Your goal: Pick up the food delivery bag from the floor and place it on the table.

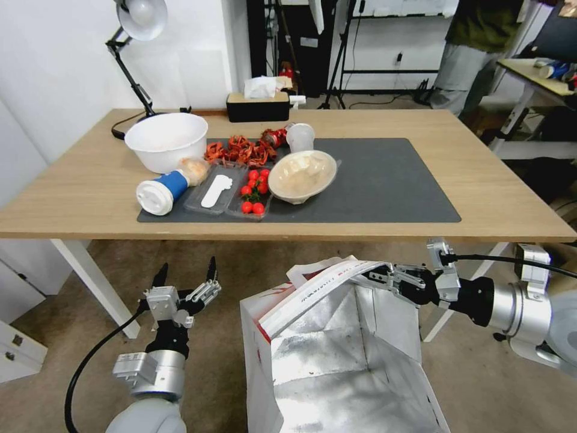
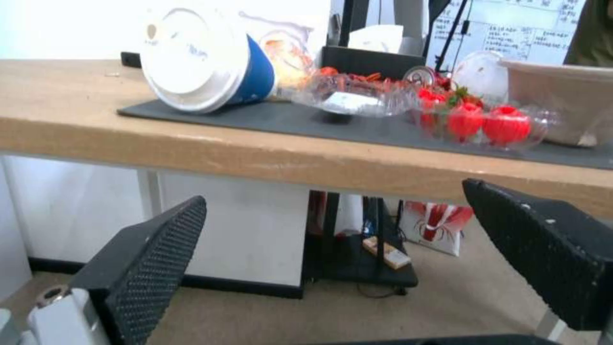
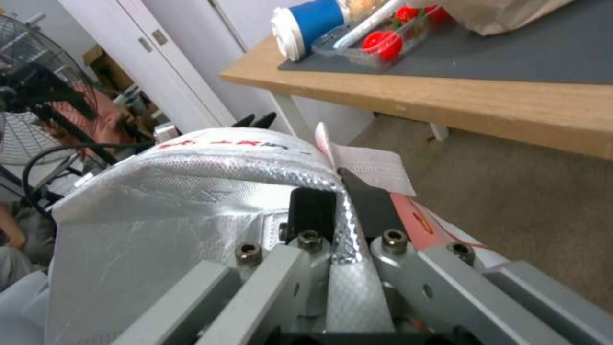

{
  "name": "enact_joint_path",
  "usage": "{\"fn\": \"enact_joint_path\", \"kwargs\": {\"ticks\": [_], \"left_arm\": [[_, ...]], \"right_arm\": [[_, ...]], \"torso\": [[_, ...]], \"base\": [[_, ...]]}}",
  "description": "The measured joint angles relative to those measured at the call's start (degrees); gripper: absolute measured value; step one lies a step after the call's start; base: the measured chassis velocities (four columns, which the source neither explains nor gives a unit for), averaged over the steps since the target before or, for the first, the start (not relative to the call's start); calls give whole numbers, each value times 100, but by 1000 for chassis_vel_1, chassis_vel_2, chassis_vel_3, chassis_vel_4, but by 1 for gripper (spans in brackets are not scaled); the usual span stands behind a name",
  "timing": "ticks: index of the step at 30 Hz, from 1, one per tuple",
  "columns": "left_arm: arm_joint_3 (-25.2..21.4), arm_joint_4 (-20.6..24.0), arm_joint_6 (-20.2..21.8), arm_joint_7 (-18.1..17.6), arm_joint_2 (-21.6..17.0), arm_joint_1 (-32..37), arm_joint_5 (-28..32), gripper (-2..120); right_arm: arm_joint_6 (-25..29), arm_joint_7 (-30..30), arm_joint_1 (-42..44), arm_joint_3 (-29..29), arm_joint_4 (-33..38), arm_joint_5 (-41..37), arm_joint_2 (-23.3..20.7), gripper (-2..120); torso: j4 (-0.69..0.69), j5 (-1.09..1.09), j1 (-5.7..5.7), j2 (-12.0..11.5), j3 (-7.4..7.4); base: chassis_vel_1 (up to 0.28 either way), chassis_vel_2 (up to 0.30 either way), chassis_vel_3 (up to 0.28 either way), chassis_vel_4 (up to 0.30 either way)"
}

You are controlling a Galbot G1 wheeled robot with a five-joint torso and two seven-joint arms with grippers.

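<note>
Gripping food delivery bag (image 1: 336,343) rim, right end effector (image 1: 377,275) below table (image 1: 72,198) edge.

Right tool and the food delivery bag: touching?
Touching. The right wrist view shows the right tool clamped on the food delivery bag rim, foil pinched between its fingers.

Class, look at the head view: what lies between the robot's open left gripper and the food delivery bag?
Nothing: in the head view, bare floor separates the open left gripper from the food delivery bag, whose rim the right gripper pinches.
</note>
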State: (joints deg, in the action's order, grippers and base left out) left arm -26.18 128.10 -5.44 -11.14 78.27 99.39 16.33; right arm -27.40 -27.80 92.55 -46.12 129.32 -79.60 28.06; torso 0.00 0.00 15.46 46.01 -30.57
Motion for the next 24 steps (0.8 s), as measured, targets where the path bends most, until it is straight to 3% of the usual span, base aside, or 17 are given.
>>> {"fn": "enact_joint_path", "kwargs": {"ticks": [24], "left_arm": [[9, -27, 8, 6, -3, -10, -35, 100]], "right_arm": [[14, -38, -10, 12, -19, 46, 16, 0]], "torso": [[0, 0, 276, 653, -376]], "base": [[0, 0, 0, 0]]}}
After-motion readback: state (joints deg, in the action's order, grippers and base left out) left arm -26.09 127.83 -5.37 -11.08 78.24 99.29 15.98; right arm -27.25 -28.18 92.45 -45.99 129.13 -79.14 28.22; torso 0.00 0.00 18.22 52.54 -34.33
